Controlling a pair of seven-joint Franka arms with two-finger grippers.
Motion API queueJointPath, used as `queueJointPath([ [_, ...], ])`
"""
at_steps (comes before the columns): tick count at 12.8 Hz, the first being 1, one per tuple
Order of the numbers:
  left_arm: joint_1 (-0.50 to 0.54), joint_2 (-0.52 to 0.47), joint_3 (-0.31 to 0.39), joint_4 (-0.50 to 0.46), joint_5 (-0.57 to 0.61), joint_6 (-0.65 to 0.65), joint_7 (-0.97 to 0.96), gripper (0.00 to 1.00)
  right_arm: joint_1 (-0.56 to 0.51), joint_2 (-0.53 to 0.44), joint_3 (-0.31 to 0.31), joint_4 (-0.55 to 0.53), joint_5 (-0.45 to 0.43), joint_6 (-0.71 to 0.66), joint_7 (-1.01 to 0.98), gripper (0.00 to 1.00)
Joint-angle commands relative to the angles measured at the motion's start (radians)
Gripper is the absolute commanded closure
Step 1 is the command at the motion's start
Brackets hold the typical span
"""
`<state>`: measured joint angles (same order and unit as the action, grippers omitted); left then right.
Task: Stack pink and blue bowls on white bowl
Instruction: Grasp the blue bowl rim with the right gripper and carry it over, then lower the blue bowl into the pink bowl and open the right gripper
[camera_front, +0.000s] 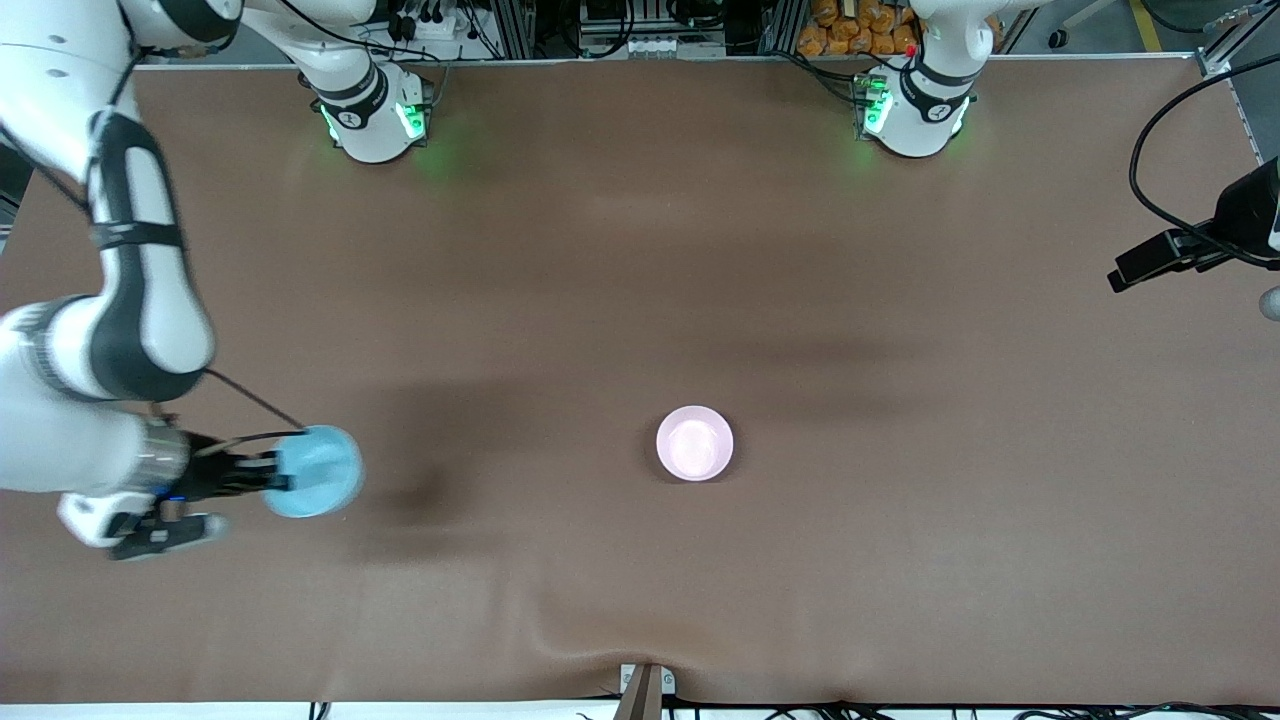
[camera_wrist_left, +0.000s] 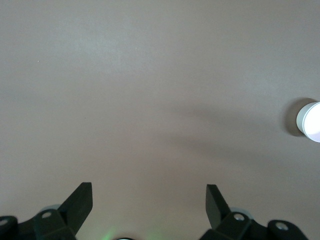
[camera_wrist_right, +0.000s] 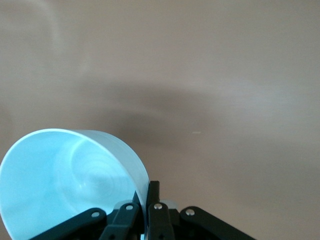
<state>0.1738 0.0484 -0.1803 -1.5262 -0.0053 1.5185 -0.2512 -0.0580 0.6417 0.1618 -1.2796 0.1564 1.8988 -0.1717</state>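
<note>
A brown table runs wide and bare, with cables and racks along the robots' edge. The pink bowl sits near the middle — it seems nested on a white one. Toward the right arm's end from it, the right gripper pinches the blue bowl's rim, lifted and tilted. The left gripper waits spread wide over bare table — the pink bowl sits off to its side.

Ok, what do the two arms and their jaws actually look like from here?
Both arms are glossy white with black joint bands; their bases glow green. The right gripper is black with a thin black cable along the wrist. The left gripper has black wedge-shaped jaws on linkage arms with silver rivets.
</note>
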Motion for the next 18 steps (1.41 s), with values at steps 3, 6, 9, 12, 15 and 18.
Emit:
queueJointPath([
  [3, 0.012, -0.021, -0.004, -0.025, -0.015, 0.015, 0.024, 0.0, 0.225, -0.002, 0.053, -0.009, 0.06, 0.013, 0.303, 1.0],
  [6, 0.01, -0.022, -0.004, -0.034, -0.015, 0.015, 0.024, 0.0, 0.374, 0.031, 0.05, -0.013, 0.057, 0.19, 0.541, 1.0],
  [9, 0.01, -0.021, -0.004, -0.037, -0.015, 0.015, 0.024, 0.0, 0.478, 0.143, 0.05, -0.009, 0.057, 0.467, 0.74, 1.0],
  [12, 0.01, -0.022, -0.004, -0.042, -0.015, 0.015, 0.024, 0.0, 0.532, 0.183, 0.047, -0.013, 0.051, 0.526, 0.842, 1.0],
  [15, 0.01, -0.022, -0.004, -0.045, -0.015, 0.015, 0.024, 0.0, 0.57, 0.208, 0.042, -0.017, 0.048, 0.526, 0.92, 1.0],
  [18, 0.01, -0.021, -0.004, -0.045, -0.015, 0.015, 0.024, 0.0, 0.598, 0.231, 0.007, -0.01, 0.043, 0.537, 0.922, 1.0],
])
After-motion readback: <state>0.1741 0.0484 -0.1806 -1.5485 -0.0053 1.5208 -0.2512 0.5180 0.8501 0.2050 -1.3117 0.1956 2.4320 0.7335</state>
